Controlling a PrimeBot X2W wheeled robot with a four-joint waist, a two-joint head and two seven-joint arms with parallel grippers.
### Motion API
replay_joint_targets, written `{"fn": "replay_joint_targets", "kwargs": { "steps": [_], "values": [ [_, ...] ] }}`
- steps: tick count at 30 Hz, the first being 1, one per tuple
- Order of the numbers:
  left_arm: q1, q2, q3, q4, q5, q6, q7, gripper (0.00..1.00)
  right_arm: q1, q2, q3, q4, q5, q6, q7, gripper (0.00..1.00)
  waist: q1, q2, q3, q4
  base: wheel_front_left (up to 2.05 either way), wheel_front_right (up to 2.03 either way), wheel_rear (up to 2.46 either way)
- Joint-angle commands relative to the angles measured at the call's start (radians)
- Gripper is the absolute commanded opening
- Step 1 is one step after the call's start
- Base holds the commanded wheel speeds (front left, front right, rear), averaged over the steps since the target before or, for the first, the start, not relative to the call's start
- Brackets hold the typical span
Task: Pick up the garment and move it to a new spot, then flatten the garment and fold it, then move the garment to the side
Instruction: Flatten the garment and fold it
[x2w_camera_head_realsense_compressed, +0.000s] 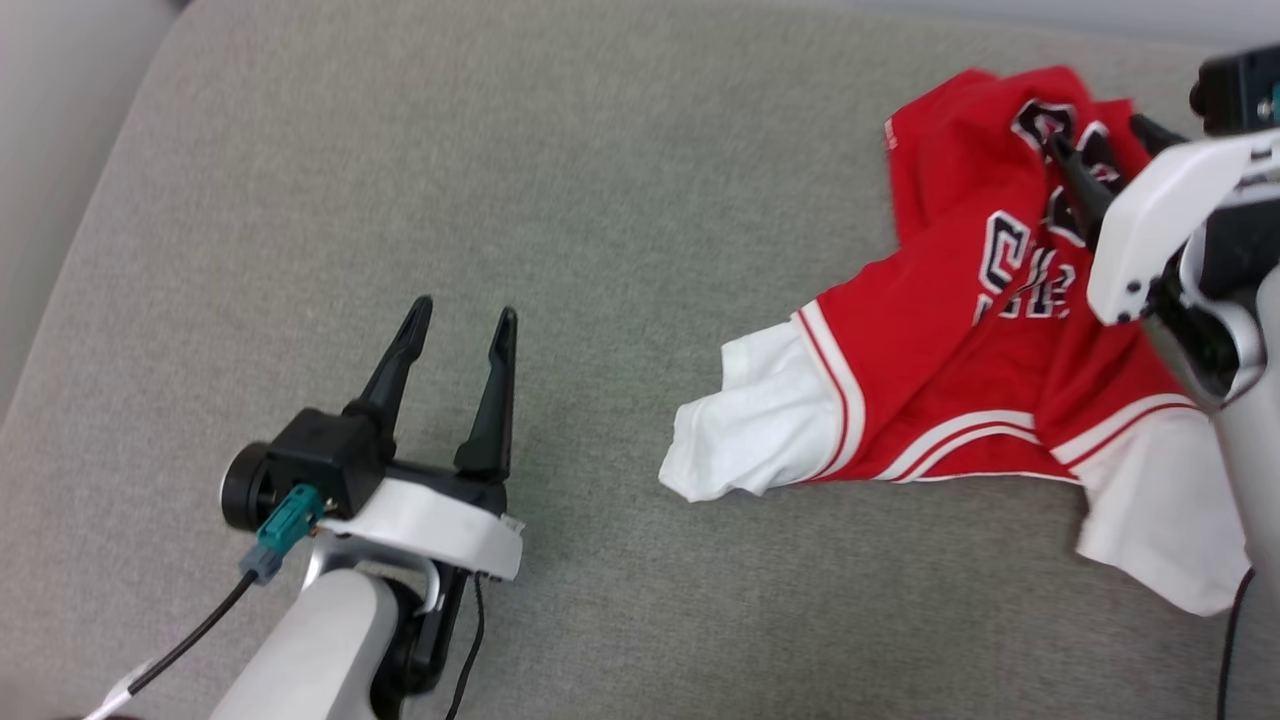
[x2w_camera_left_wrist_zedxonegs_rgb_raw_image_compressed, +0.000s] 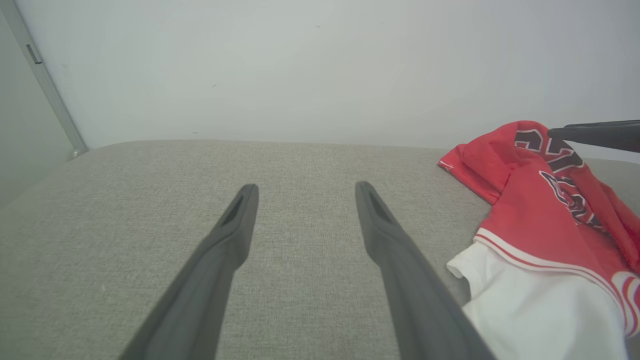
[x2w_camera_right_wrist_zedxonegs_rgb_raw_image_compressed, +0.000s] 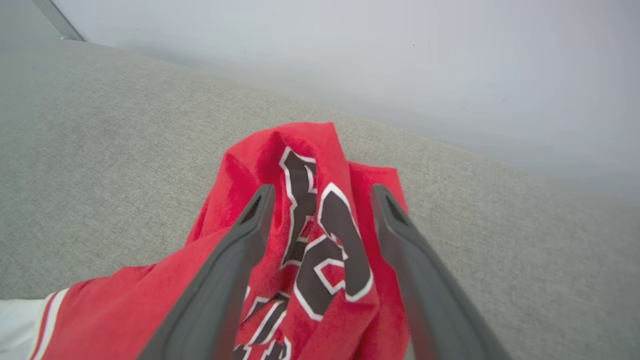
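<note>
Head view: at the lower left, the left gripper (x2w_camera_head_realsense_compressed: 466, 308) points up the frame. Its two dark fingers are spread apart with nothing between them, above a grey fabric cushion (x2w_camera_head_realsense_compressed: 600, 200).

At the middle right, well apart from that gripper, the shirt (x2w_camera_head_realsense_compressed: 930, 350) lies crumpled on the cushion. Its white sleeves are toward the bottom of the frame, one near the centre and one at the lower right edge. The red body is bunched toward the upper right, with the black-and-white print creased into folds.

Right wrist view: the right gripper (x2w_camera_right_wrist_zedxonegs_rgb_raw_image_compressed: 322, 192) has its fingers spread apart on either side of the printed fold, not clamped on it. Whether they touch the cloth cannot be told.

Beyond the cushion's far edge, a plain pale wall (x2w_camera_left_wrist_zedxonegs_rgb_raw_image_compressed: 300, 75) fills the top of both wrist views.
</note>
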Motion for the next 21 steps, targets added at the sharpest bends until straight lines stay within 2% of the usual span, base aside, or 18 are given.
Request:
{"fn": "replay_joint_targets", "kwargs": {
  "steps": [1,5,9,15,21],
  "values": [
    [0.022,0.006,0.006,0.005,0.004,0.004,-0.007,1.00,0.033,0.000,0.002,-0.016,0.007,0.000,-0.032,1.00,-0.0001,0.0000,-0.050,-0.033,0.00,0.00,0.00],
    [0.062,0.018,0.017,0.012,-0.002,0.016,-0.006,1.00,0.130,-0.004,-0.015,-0.089,0.001,0.000,-0.122,1.00,-0.0001,0.0000,-0.121,-0.072,0.00,0.00,0.00],
    [0.101,0.040,0.027,0.002,-0.009,0.030,0.005,1.00,0.264,0.013,-0.081,-0.204,-0.024,0.000,-0.197,1.00,-0.0001,0.0000,-0.174,-0.109,0.00,0.00,0.00],
    [0.160,0.070,0.042,-0.021,-0.019,0.057,0.029,1.00,0.488,0.060,-0.196,-0.375,-0.063,0.000,-0.255,1.00,-0.0001,0.0000,-0.234,-0.160,0.00,0.00,0.00],
    [0.225,0.096,0.052,-0.040,-0.033,0.084,0.060,1.00,0.700,0.118,-0.240,-0.527,-0.091,0.000,-0.265,1.00,-0.0001,0.0000,-0.291,-0.200,0.00,0.00,0.00]
  ]
}}
